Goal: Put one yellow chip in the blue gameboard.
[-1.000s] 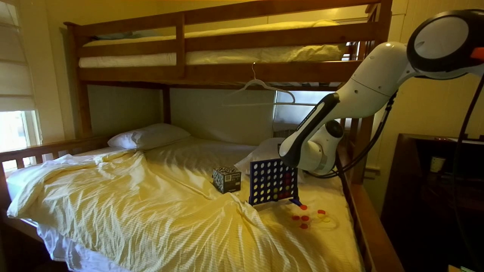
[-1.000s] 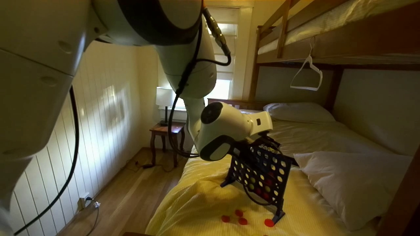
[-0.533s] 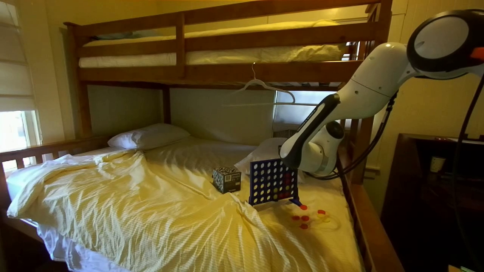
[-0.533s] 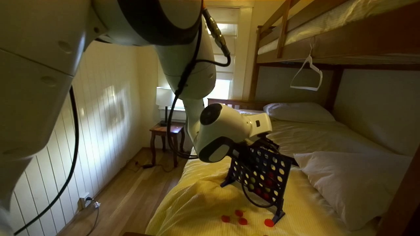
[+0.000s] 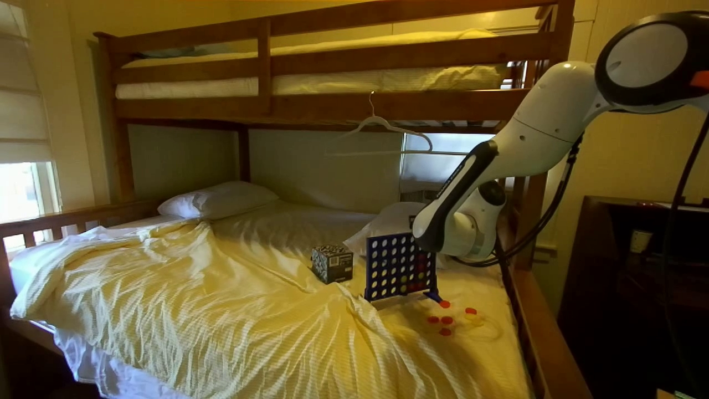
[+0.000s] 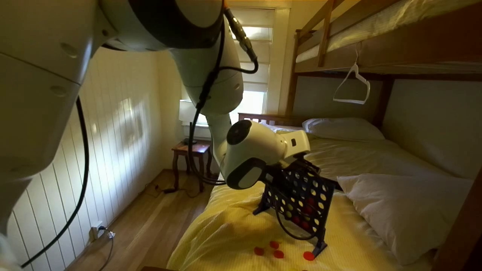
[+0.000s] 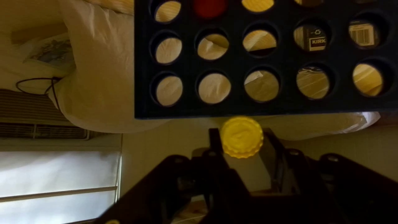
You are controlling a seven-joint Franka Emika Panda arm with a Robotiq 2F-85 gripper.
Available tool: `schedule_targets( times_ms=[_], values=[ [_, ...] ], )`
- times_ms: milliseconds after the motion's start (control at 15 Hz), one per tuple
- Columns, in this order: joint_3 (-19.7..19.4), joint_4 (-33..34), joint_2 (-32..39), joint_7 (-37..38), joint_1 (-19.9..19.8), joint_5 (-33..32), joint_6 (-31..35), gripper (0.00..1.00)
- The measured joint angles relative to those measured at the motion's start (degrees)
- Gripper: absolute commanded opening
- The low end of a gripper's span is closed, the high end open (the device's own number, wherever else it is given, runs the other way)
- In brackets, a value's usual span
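1. Your Panda arm [image 5: 532, 138] slopes down to a sharply bent wrist [image 6: 260, 148]
2. Your gripper [image 7: 242, 138] pinches a yellow chip [image 7: 242, 141], jaws only its width apart
3. The blue gameboard [image 5: 398, 268] stands upright, top edge [image 7: 283, 110] just past the gripper's fingertips [image 7: 215, 138]

In an exterior view a wooden bunk bed [image 5: 310, 108] fills the middle, its upper rails [image 5: 399, 54] running from ten to two o'clock; a bright window [image 5: 19, 191] under a pale blind [image 5: 22, 100] sits at nine, a dark piece of furniture [image 5: 626, 299] at four. In an exterior view the vertically panelled wall [image 6: 105, 150] at nine catches a patch of light [image 6: 130, 105], a white-shaded lamp [image 6: 186, 111] at ten stands on a wooden side table [image 6: 203, 147], and plank floor [image 6: 154, 222] shows between seven and eight.
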Motion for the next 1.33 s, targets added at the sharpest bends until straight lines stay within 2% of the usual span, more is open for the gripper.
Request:
schedule_targets(
  times_ms=[133,667,1333],
  values=[
    [-1.67,-0.21,-0.05,0.36,1.66,-0.17,0.00,0.10],
    [-3.47,-0.24,-0.06,1.02,4.08,-0.58,0.00,0.10],
    [-4.11,-0.20,0.11,1.03,4.80,-1.46,0.00,0.10]
  ],
)
